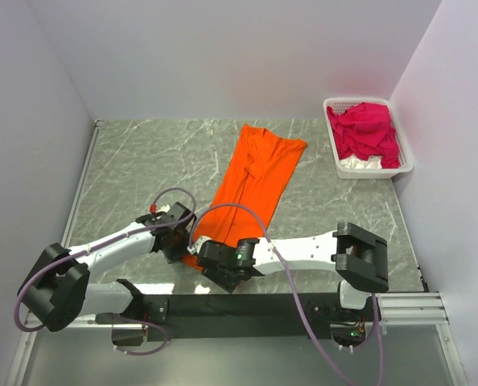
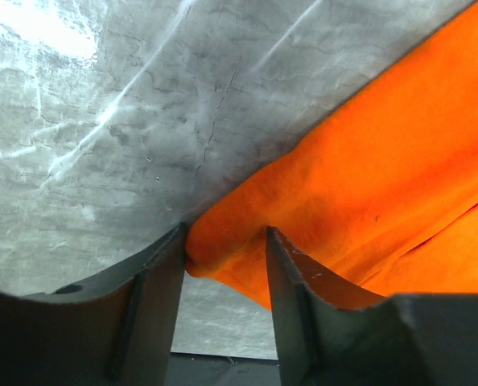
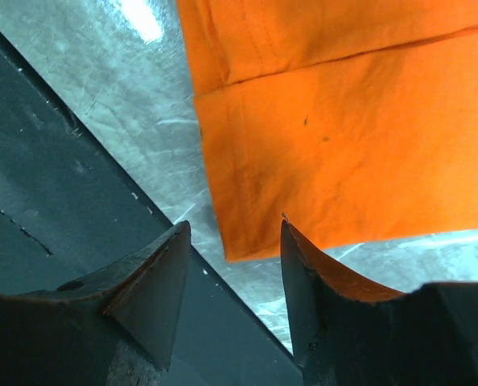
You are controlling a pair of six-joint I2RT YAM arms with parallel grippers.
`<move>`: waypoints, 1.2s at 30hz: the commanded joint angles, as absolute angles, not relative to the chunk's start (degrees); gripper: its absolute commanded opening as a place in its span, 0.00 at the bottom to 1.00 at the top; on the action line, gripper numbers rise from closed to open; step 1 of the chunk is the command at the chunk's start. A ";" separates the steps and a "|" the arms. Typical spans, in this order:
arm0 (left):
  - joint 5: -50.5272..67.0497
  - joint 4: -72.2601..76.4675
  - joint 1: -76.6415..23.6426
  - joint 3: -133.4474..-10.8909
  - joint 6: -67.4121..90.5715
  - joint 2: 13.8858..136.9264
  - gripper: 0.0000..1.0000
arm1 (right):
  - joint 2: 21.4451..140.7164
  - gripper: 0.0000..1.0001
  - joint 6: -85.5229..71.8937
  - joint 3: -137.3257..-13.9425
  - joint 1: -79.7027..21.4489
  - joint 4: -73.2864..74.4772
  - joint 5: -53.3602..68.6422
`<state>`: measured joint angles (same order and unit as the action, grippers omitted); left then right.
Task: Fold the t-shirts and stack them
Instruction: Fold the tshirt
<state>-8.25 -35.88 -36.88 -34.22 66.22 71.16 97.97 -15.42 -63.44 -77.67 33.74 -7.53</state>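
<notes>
My left gripper (image 2: 225,233) stood with its jaws apart around the near-left corner of the orange t-shirt (image 1: 251,181). The bunched cloth filled the gap and touched the inner face of one finger (image 2: 162,281). My right gripper (image 3: 235,225) was also spread open, low over the shirt's other near corner, and that hem corner lay in the gap between its fingertips.

That corner lay close to the table's (image 1: 142,161) near edge, where the black rail (image 1: 247,305) ran just beside my right fingers, so there was little room toward me. To the left of the shirt the grey marble surface lay bare as far as the left wall. To its right there was open surface as well, up to the white basket (image 1: 356,100) in the far right corner against the wall. That basket held the magenta t-shirts (image 1: 368,129) in a heap over something white.

The orange shirt lay flat as a long, narrow strip. Its long axis ran on a diagonal from the near end by my grippers, left of centre, up and away toward the far right. The far end was the broader one, and it stopped short of the back wall, well apart from the basket.
</notes>
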 commanded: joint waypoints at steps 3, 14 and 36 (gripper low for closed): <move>-8.09 -34.37 -37.62 -32.34 66.80 72.95 0.46 | 99.05 0.54 -12.75 -65.57 -78.75 33.05 -10.46; -8.96 -35.24 -37.53 -32.52 67.24 73.74 0.33 | 102.57 0.43 -11.25 -63.98 -79.80 33.84 -8.96; -10.81 -43.94 -37.53 -36.56 66.97 70.58 0.08 | 100.02 0.00 -8.97 -67.22 -84.98 35.59 -6.69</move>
